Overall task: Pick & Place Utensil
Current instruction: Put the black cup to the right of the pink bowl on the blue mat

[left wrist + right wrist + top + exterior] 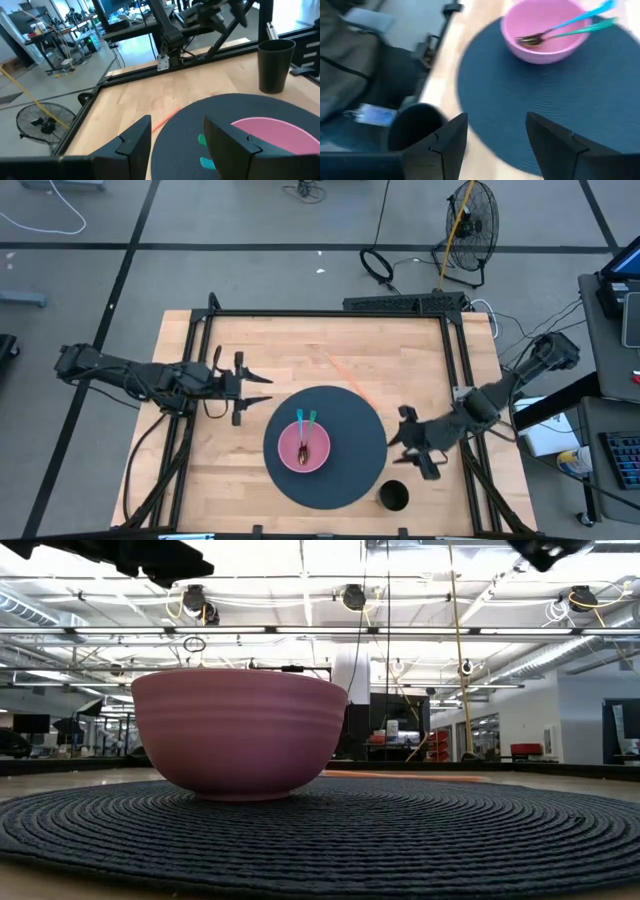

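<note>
A pink bowl (303, 446) stands on a round dark mat (350, 470) at the table's middle. Two utensils (304, 423), one with a blue and one with a teal handle, lie in it. Their dark heads (527, 40) are down in the bowl, and their handles (585, 22) lean on its far rim. My left gripper (262, 388) hovers open to the left of the mat with nothing between its fingers (132, 145). My right gripper (398, 442) hovers open over the mat's right edge, also holding nothing.
A black cup (394, 497) stands upright just off the mat's near right edge, close under my right gripper. A thin orange stick (350, 380) lies on the wood beyond the mat. A black frame (330, 313) runs along the table's far and side edges.
</note>
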Tool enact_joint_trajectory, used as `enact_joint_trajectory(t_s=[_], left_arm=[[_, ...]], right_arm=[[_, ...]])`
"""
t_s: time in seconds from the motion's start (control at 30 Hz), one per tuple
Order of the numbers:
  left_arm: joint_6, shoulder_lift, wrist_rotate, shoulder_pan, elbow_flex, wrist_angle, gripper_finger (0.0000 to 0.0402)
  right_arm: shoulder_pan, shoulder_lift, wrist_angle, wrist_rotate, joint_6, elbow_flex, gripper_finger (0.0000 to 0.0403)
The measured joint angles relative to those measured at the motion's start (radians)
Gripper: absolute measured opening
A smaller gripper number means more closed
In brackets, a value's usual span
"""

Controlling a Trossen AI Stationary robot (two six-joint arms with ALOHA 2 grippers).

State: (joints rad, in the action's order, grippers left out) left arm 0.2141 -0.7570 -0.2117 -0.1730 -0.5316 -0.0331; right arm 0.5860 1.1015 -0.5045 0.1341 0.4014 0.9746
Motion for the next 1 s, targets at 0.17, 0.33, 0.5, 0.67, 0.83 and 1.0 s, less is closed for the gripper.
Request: enact_joint_trajectory(t_s=[0.17,0.33,0.5,0.67,0.83,1.0], left_arm=[[-0.014,0.0,0.0,0.0,0.0,-0.025,0.0186],[-0.014,0.0,-0.001,0.0,0.0,-0.054,0.0186],[-0.023,0.0,-0.001,0.0,0.0,-0.07,0.0186],[-0.042,0.0,-0.008,0.0,0.0,-0.069,0.0186],[-0.048,-0.003,-0.009,0.0,0.0,-0.073,0.0186],[-0.048,-0.003,-0.009,0.0,0.0,-0.075,0.0186]], right_arm=[[0.09,0.0,0.099,0.037,0.094,-0.074,0.0196],[0.155,0.002,0.164,0.11,0.151,-0.125,0.0196],[0.18,0.042,0.249,0.127,0.152,-0.142,0.0196],[0.181,0.113,0.295,0.098,0.136,-0.124,0.0196],[0.18,0.173,0.276,0.071,0.136,-0.082,0.0196],[0.174,0.207,0.205,0.07,0.173,-0.047,0.0196]])
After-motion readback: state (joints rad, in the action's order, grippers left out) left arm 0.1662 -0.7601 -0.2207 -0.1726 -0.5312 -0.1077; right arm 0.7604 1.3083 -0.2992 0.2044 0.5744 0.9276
